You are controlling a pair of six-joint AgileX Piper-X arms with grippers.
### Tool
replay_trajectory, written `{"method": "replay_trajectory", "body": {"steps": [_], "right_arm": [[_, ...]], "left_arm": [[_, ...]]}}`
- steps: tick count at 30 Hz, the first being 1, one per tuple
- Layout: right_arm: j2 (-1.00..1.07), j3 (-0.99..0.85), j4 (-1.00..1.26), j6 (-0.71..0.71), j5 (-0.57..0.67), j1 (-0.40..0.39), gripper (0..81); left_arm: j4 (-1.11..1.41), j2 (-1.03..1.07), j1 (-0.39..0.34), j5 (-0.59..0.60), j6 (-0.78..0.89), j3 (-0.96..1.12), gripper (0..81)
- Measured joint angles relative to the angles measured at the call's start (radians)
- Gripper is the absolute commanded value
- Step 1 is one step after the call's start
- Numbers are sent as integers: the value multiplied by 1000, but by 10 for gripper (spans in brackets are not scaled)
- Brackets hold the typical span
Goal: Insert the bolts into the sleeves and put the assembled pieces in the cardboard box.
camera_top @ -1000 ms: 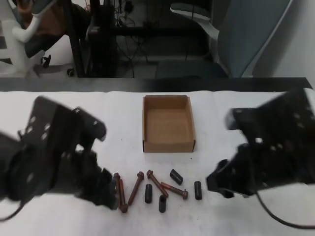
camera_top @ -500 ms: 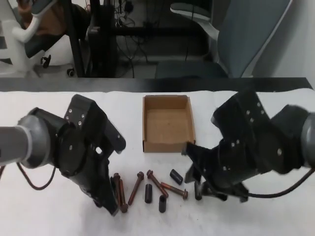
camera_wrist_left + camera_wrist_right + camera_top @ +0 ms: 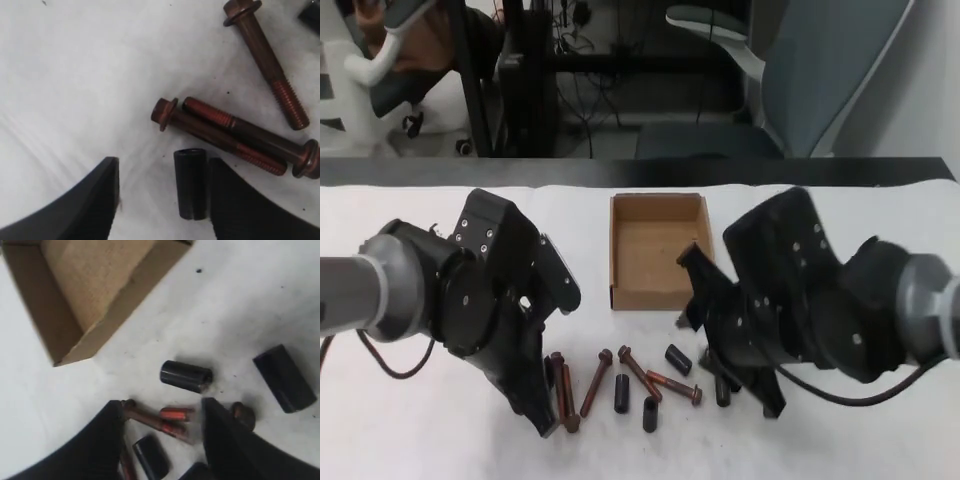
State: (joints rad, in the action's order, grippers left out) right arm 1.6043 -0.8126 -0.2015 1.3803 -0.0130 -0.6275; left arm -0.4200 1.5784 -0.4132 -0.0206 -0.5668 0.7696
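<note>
Several copper bolts [image 3: 598,381] and black sleeves [image 3: 677,359] lie loose on the white bench in front of the cardboard box [image 3: 661,296]. My left gripper [image 3: 542,402] hangs low and open over the left end of the row. In its wrist view, one sleeve [image 3: 191,184] lies between the fingers [image 3: 97,197], close to one of them, with two bolts [image 3: 215,132] side by side just beyond. My right gripper [image 3: 722,374] is open above the right end. Its wrist view has a bolt [image 3: 159,420] between the fingers [image 3: 232,440] and a sleeve [image 3: 186,376] beyond.
The box [image 3: 90,290] holds nothing and stands mid-bench behind the parts. A third bolt [image 3: 265,60] lies apart from the pair, and another sleeve [image 3: 285,377] lies off to one side. An office chair [image 3: 820,70] and desk legs stand beyond the far edge.
Both arms have swung in from the sides and come down over the row of parts. The right arm shifted left toward the sleeves. No part has moved.
</note>
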Motion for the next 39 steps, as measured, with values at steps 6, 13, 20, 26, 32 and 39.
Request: {"method": "replay_trajectory", "body": {"steps": [6, 13, 20, 26, 32, 39], "right_arm": [[69, -6, 11, 71, 59, 0, 462], [77, -9, 14, 156, 63, -5, 462], [88, -11, 3, 257, 156, -45, 462], [87, -27, -131, 288, 151, -67, 462], [73, -77, -263, 279, 37, -68, 462], [78, -79, -272, 301, 13, -68, 462]], "left_arm": [[8, 46, 0, 21, 13, 2, 503], [8, 76, 0, 29, 50, 14, 374], [7, 82, -4, 47, 94, 14, 17], [-1, 83, -4, 45, 151, 18, 17], [-8, 83, -4, 49, 189, 18, 17], [-20, 80, -4, 53, 212, 18, 17]]}}
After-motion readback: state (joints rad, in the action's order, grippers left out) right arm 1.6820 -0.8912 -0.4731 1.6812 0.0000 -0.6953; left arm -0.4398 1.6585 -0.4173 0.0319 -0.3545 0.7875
